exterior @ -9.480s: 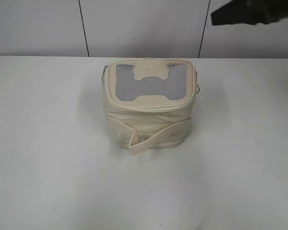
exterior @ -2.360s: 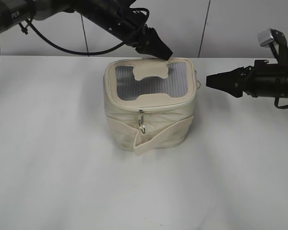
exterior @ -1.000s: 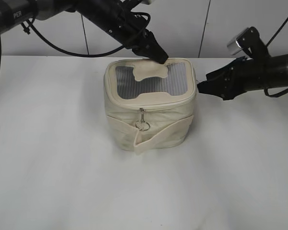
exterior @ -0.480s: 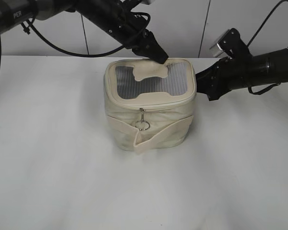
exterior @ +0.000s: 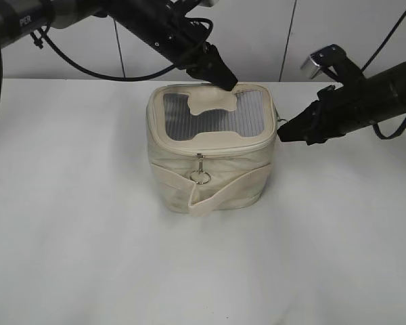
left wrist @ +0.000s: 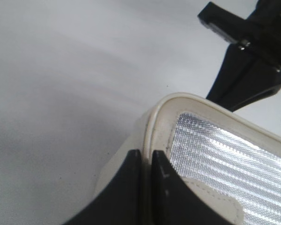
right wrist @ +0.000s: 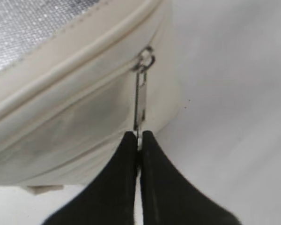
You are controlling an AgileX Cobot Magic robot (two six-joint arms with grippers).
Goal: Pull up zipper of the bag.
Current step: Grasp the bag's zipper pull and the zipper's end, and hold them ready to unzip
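White tabletop fills the lower part of the exterior view, with pale wall panels behind, and the bag (exterior: 212, 145) is seen standing upright a little above centre of the frame. At the upper left, the left gripper (exterior: 223, 76) is seen pressed down on the bag's back rim; in the left wrist view its fingers (left wrist: 131, 187) are closed almost together over the cream edging, so the lid edge appears to be pinned, though whether fabric is truly pinched cannot be told. From the right of the frame the right gripper (exterior: 285, 133) is brought against the bag's side, and in the right wrist view its tips are shut on the lower end of the side pull (right wrist: 140, 108), which hangs from the zipper (right wrist: 79, 89) near the corner. A second pull, the front pull (exterior: 201, 170), is left dangling with its ring at the front face, untouched. For this step to be done well, the pull should be drawn along the line of the track rather than outward from the bag, so that the slider is not jammed or the thin tab slipped from the tips. The hold at the back should be kept firm so the light bag is not dragged or tipped. A slow, even draw is called for, with the curve of the corner followed.
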